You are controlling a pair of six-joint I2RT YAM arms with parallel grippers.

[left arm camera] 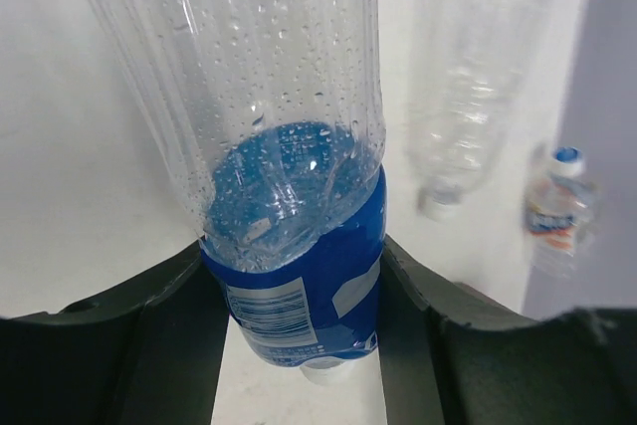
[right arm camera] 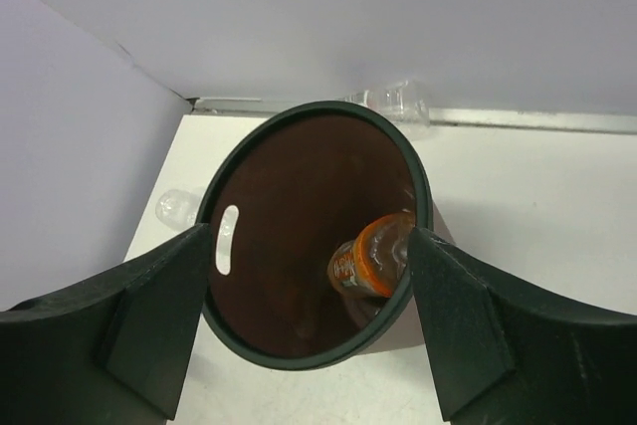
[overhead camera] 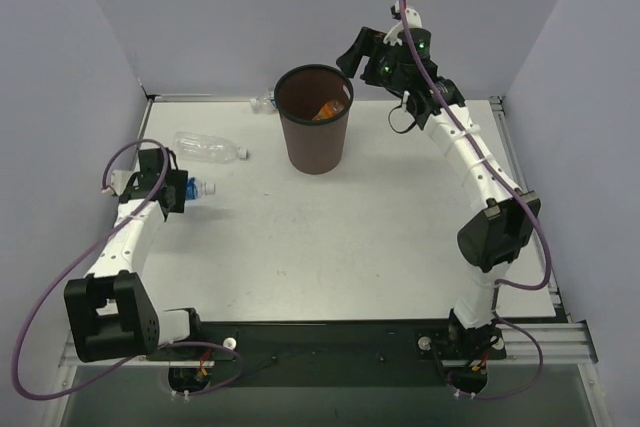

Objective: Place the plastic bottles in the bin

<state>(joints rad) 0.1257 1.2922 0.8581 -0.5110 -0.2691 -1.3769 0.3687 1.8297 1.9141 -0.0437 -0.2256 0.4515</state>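
Your left claw clamps blue-labelled bottle at its label; thin, light plastic likely dents and slips, so squeeze gently. Your right claw gapes empty over bin.

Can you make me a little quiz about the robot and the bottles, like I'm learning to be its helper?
1. True or false: the orange bottle is inside the bin.
2. What is the left end effector gripping? A: the blue bottle. B: a cup. C: nothing.
3. How many bottles are outside the bin?

Key
1. True.
2. A.
3. Three: the blue bottle, a clear bottle lying flat, and a small bottle behind the bin.
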